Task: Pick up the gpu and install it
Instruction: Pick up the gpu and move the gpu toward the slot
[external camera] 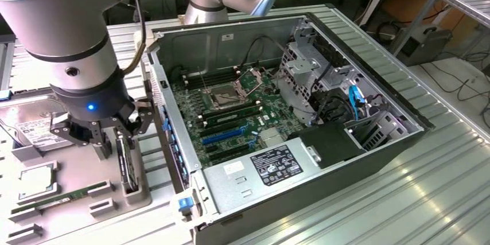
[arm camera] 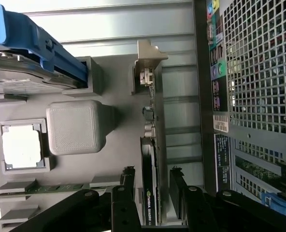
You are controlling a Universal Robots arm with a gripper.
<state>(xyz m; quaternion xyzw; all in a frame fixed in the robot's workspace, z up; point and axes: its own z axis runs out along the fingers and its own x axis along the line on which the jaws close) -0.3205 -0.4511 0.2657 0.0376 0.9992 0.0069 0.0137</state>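
The gpu [external camera: 127,167] is a thin black card standing on edge in a slot of the grey parts fixture [external camera: 77,170], just at the exterior view's left of the open computer case. In the wrist view the gpu [arm camera: 150,145] runs lengthwise, with its silver bracket [arm camera: 147,72] at the far end. My gripper [external camera: 119,139] hangs directly over the card's near end. It is open, and its two black fingers [arm camera: 128,180] stand on either side of the card with a gap on each side. Nothing is held.
The open computer case [external camera: 382,101] lies on its side with the green motherboard [external camera: 229,113] exposed. On the fixture sit a hard drive [external camera: 27,130] in a blue-handled carrier [arm camera: 32,43], a processor [arm camera: 21,147], a green memory stick [external camera: 61,199] and a grey block [arm camera: 75,128].
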